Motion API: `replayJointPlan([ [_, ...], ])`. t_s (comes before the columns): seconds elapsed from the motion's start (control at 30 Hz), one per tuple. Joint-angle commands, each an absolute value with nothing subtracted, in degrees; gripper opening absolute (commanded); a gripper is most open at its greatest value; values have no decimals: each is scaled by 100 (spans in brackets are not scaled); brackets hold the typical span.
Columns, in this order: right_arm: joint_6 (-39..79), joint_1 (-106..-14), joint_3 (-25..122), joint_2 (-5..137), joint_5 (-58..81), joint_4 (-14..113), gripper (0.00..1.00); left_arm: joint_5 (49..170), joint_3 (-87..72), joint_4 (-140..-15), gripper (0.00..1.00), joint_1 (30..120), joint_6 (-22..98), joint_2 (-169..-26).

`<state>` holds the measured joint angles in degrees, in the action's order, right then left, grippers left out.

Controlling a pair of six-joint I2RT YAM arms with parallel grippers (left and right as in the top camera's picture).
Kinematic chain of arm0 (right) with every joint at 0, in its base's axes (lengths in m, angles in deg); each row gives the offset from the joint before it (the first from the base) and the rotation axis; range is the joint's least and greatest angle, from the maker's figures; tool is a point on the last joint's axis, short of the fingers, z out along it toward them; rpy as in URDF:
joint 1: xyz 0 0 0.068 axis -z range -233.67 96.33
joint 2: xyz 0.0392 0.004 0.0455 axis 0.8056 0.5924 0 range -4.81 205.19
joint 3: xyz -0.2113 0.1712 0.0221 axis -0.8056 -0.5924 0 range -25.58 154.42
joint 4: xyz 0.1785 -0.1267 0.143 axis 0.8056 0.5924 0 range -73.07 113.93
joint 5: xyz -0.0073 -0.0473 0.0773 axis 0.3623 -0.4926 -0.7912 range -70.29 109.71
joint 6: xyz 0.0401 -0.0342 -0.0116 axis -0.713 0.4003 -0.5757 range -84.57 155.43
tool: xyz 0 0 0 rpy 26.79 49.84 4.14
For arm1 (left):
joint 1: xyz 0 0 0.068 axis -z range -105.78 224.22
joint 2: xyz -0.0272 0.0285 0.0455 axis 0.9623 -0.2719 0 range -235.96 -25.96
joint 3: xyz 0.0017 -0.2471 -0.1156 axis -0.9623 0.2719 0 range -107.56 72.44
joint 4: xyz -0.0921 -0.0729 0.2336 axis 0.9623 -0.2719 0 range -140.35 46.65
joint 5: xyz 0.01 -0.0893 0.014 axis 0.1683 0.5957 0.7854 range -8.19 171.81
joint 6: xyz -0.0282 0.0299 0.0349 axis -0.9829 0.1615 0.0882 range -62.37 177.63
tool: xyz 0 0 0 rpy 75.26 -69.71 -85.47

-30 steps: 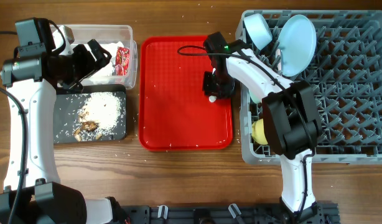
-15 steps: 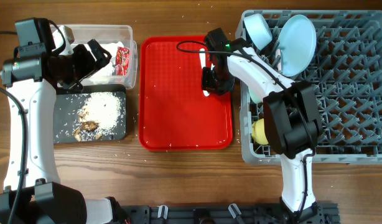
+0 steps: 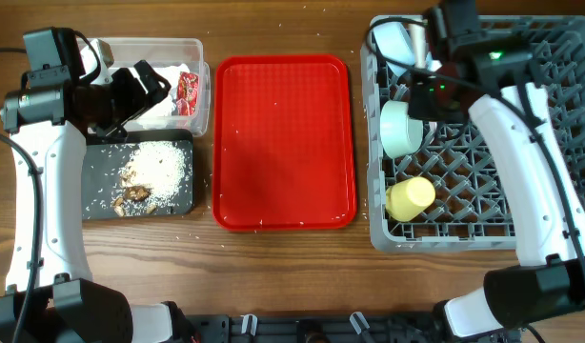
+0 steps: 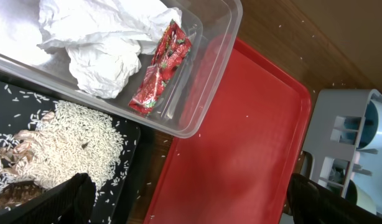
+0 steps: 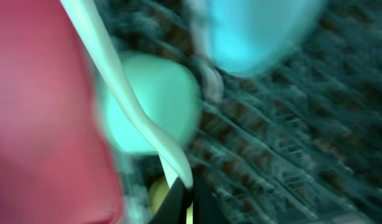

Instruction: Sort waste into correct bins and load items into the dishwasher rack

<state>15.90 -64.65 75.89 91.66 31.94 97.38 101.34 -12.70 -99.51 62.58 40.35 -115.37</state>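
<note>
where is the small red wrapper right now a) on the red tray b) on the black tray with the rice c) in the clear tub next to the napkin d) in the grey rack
c: the left wrist view shows the red wrapper lying inside the clear tub, beside the crumpled napkin.

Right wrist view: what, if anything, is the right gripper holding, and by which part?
The right gripper pinches a white plastic utensil by its lower end, with the long shaft free. Blur hides whether it is the fork or the spoon.
</note>
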Motion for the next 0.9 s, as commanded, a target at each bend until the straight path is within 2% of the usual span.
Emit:
replayJointPlan([
  [0.0,1271,-6044,6945,9137,3928,10052,4,10121,-1307,-9931,100,6252,4046,-11533],
  [0.07,1223,-5958,6508,9142,3913,10037,4,10121,-1307,-9934,100,6252,4046,-11533],
  [0.1,1142,-5958,6438,9142,3915,10035,14,10121,-1307,-9931,100,6252,4046,-11533],
  [0.13,1125,-5958,6435,9139,3904,10030,37,10121,-1307,-9931,100,6252,4046,-11533],
  [0.17,1127,-5958,6459,9126,3832,10006,43,10121,-1307,-9931,100,6252,4046,-11533],
  [0.3,1927,-5958,7412,8919,2967,10015,43,10121,-1307,-9931,100,6252,4046,-11533],
  [0.4,2759,-5965,8582,8372,1419,10076,45,10121,-1307,-9931,100,6252,4046,-11533],
  [0.43,2526,-5965,8770,8171,947,10072,98,10121,-1307,-9931,100,6252,4046,-11533],
  [0.47,1933,-5965,8807,7885,370,9910,100,10121,-1307,-9931,100,6252,4046,-11533],
  [0.5,882,-5965,8807,7542,162,9838,100,10121,-1307,-9931,100,6252,4046,-11533],
  [0.53,390,-5965,8807,7387,189,9847,100,10121,-1307,-9931,100,6252,4046,-11533],
  [0.73,1195,-6035,8774,6855,2018,9829,100,10121,-1307,-9931,100,6252,4046,-11533],
  [0.8,2368,-6033,8287,6641,2009,8861,100,10121,-1307,-9931,100,6252,4046,-11533],
  [0.87,2784,-5943,7450,6222,1963,8085,99,10121,-1307,-9931,100,6252,4046,-11533],
])
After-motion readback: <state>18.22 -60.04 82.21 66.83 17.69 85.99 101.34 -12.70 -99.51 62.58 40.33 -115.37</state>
